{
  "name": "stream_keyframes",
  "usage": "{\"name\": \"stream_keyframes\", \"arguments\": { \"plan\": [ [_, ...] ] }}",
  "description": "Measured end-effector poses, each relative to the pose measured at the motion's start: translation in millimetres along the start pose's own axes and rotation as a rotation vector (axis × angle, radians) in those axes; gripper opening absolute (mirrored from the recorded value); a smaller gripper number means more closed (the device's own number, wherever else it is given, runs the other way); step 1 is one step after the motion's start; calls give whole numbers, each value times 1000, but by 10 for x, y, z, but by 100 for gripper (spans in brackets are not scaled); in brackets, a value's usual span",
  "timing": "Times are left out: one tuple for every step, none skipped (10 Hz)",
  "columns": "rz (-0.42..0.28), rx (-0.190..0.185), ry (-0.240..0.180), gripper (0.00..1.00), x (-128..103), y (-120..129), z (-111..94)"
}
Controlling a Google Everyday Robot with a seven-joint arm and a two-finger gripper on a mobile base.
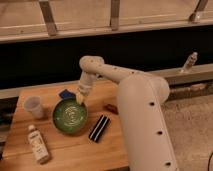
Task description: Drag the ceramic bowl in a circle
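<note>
Wooden planks make up the surface (75, 155) in the single camera view, and the ceramic bowl (70, 116) is left of centre, glossy green with pale streaks inside. The tool (80, 98) points down at the bowl's far right rim and meets it there, fingers clenched together; whether the rim is pinched between them cannot be made out. The white arm (135, 95) reaches in from the right, over the surface's back edge.

A translucent white cup (33, 106) stands just left of the bowl. A blue object (64, 93) lies just behind the bowl, next to the tool. A black striped object (99, 128) rests at an angle near the bowl's right side, and a small reddish-brown item (110, 107) lies beyond it. A pale bottle (38, 145) lies on its side near the front left corner. Another bottle (189, 62) stands on the ledge at the far right.
</note>
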Motion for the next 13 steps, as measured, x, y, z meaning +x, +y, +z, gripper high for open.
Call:
{"name": "stream_keyframes", "arguments": {
  "plan": [
    [-37, -6, -5, 0, -46, 193, 45],
    [-66, -14, -4, 0, -73, 375, 112],
    [-92, -31, 4, 0, -85, 625, 230],
    [-103, -42, 11, 0, -79, 883, 364],
    [-93, -43, 16, 0, -41, 987, 431],
    [-68, -41, 26, 0, 51, 1107, 509],
    [-39, -38, 29, 0, 129, 1151, 555],
    [-11, -33, 33, 0, 215, 1154, 585],
    [11, -28, 36, 0, 275, 1122, 593],
    [38, -21, 39, 0, 333, 1027, 595],
    [61, -15, 46, 0, 373, 893, 574],
    [80, -9, 54, 0, 398, 737, 545],
    [97, 0, 65, 0, 412, 503, 490]
  ]
}}
